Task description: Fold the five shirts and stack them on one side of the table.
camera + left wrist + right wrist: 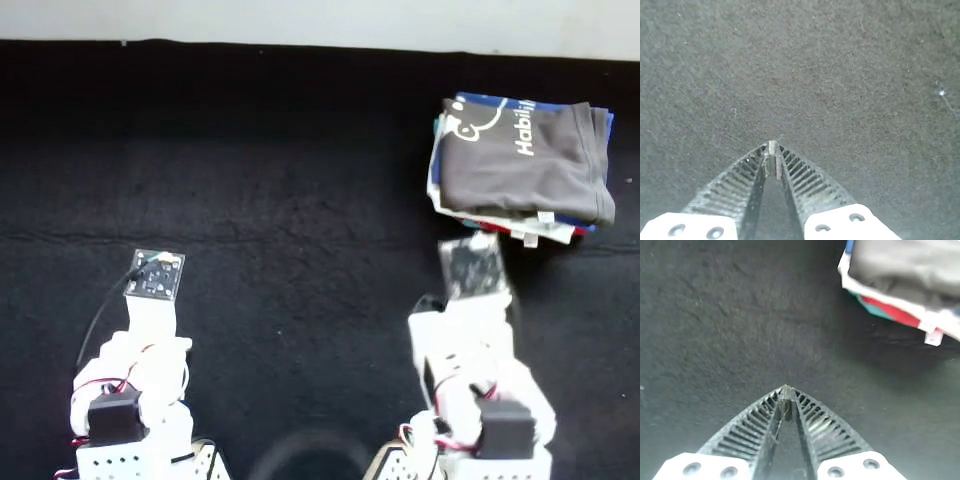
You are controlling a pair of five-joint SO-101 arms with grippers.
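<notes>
One shirt stack (522,160), grey on top, lies on the worktop (300,180), layers uncountable. Left end effector (772,146) and right end effector (785,388) are both pinched together, empty.

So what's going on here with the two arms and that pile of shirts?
Nothing is being handled at the moment. The stack of folded shirts sits on the far right of the black table, with a dark grey shirt on top. I can't count the layers for sure. The left gripper and the right gripper are both shut and empty over bare table, the right one just short of the stack.
</notes>
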